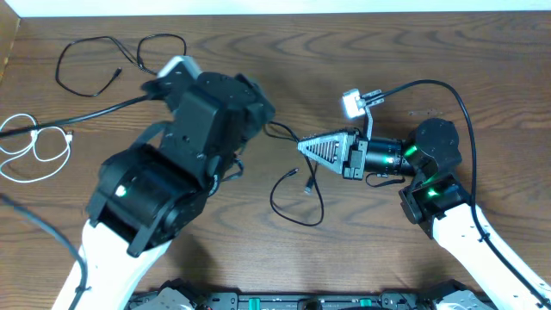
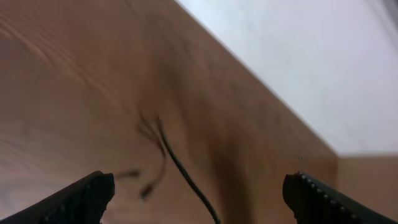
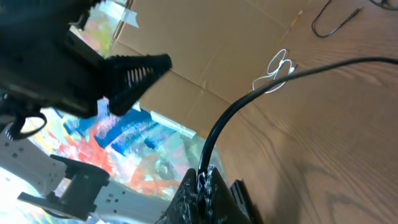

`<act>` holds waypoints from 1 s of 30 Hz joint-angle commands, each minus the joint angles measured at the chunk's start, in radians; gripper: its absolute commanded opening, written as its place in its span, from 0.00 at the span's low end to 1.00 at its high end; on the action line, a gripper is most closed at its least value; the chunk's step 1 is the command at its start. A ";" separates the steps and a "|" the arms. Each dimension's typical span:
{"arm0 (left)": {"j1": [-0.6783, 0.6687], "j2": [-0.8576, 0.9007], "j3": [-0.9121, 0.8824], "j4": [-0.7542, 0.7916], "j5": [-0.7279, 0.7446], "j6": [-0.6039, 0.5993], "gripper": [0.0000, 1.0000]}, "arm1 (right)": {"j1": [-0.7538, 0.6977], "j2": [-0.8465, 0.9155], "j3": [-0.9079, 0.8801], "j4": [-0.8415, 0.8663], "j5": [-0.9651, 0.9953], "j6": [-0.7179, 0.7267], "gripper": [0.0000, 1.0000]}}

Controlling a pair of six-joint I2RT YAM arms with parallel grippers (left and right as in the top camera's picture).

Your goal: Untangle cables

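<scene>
Anchoring seems to be the job of your right gripper (image 1: 301, 145). Its fingers are pressed together at centre frame in the overhead view, pinching a thin black strand (image 1: 280, 133). That strand runs left from the tip and vanishes under the left arm, so I can't tell where it ends. A pinch there would fix the cable in place and give the other hand something to pull against. Just below the tip lies a black loop (image 1: 300, 221) with small plugs; whether it belongs to the pinched strand isn't clear. Your left gripper (image 2: 199, 183) has its fingers spread wide with nothing between them. It hangs near the black cable that your right gripper holds up, the one at mid-frame in the overhead view. That stance reads as ready to come down on it, not to carry it. The white cable (image 1: 36, 132) sits coiled at the far left edge, well apart from both grippers and apparently sorted.
</scene>
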 commanded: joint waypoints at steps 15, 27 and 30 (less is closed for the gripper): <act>0.003 0.156 0.001 0.013 0.474 -0.145 0.71 | 0.003 -0.002 0.012 0.003 0.047 -0.063 0.01; 0.003 0.156 0.001 0.029 0.463 -0.164 0.38 | 0.003 -0.002 0.012 0.022 0.072 -0.077 0.01; 0.003 0.156 0.001 0.029 0.463 -0.163 0.34 | 0.003 -0.002 0.012 0.031 0.072 -0.076 0.01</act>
